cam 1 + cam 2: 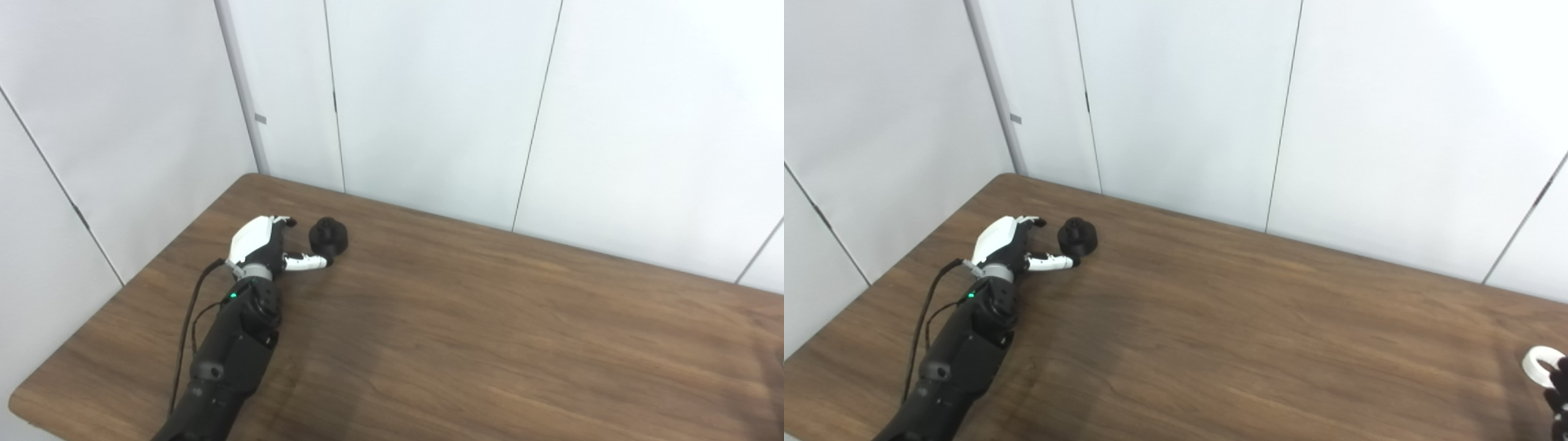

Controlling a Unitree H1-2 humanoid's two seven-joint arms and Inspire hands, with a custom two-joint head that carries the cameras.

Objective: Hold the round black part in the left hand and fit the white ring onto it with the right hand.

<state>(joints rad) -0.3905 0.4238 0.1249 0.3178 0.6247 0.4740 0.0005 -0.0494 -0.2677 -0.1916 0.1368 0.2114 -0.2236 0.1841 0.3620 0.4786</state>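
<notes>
The round black part [329, 237] rests on the brown table [465, 318] near its far left corner. My left hand [264, 244] lies just left of it, fingers apart. The thumb [306, 262] reaches under the part's near side and touches it, and the other fingertips [288, 222] stay short of it. The hand holds nothing. The white ring [1538, 362] shows only in the right eye view, at the far right edge. The dark fingers of my right hand [1559, 392] touch its right side. Most of that hand is cut off, so its grip is unclear.
White wall panels [429, 92] stand right behind the table's far edge. The table's left edge [122, 288] runs close to my left arm. A black cable [187, 318] loops along the left forearm.
</notes>
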